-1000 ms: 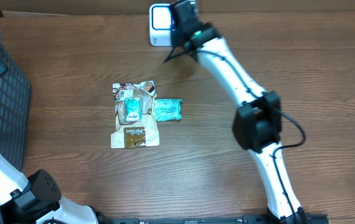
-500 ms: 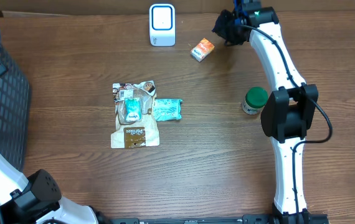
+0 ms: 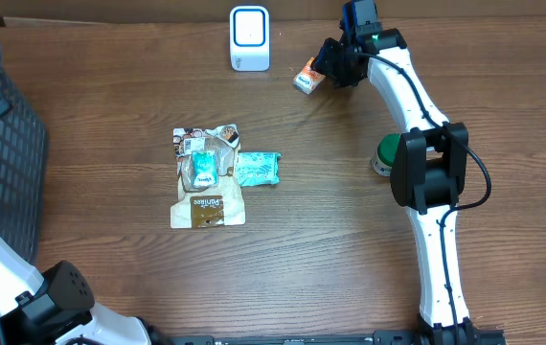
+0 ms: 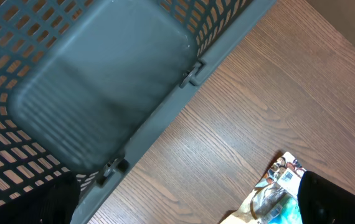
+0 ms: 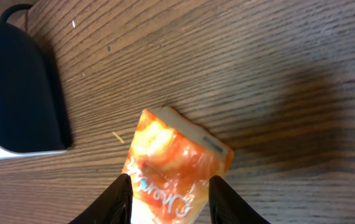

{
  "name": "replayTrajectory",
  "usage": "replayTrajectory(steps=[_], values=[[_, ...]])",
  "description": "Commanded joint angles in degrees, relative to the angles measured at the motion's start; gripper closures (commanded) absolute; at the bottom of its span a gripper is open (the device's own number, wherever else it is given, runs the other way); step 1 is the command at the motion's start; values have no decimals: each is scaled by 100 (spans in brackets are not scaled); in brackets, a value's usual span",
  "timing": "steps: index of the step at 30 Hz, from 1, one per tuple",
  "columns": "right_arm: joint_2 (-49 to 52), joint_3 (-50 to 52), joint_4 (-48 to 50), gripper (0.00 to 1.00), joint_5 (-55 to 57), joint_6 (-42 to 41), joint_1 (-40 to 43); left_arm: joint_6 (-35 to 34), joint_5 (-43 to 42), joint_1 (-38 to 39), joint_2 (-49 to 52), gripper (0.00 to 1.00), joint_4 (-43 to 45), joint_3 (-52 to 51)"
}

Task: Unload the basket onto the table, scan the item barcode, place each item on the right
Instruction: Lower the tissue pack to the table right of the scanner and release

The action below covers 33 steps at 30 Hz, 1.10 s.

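— While the left claw (image 4: 187, 200) hung wide and empty by the basket (image 4: 165, 118), where was the packet (image 5: 174, 155)?
— Past the pouches (image 3: 208, 177) and jar (image 3: 384, 151), on the table (image 3: 330, 249) at the far edge, just right of the scanner (image 3: 249, 38). The right claw (image 5: 170, 198) straddled it narrowly; whether it pinched, I couldn't tell.

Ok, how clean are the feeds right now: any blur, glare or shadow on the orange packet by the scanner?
Overhead view: even light, no glare, orange packet small but crisp. Right wrist view: the packet fills the lower frame, its print slightly soft; scanner a dark shape at left. Left wrist view: basket sharp, left gripper's fingers dark and blurred in the bottom corners.
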<state>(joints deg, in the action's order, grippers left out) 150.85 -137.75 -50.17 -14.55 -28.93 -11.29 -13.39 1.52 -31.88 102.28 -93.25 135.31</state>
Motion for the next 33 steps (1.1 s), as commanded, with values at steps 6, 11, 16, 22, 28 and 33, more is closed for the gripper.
replayTrajectory(steps=[6,11,16,22,28,33], values=[[70,17,83,58,428,203,11,-57,-4,2,-28,0,11,-28],[72,72,221,59,472,201,11,-55,-4,2,-28,0,9,-28],[223,83,293,61,544,199,11,-57,-4,2,-28,0,9,-28],[295,83,173,71,-72,396,4,-55,-4,2,-28,1,9,-28],[295,83,-83,95,-210,393,7,-57,-4,2,-28,0,9,-28],[262,76,-575,96,-214,396,7,-57,-4,2,-28,0,11,-28]])
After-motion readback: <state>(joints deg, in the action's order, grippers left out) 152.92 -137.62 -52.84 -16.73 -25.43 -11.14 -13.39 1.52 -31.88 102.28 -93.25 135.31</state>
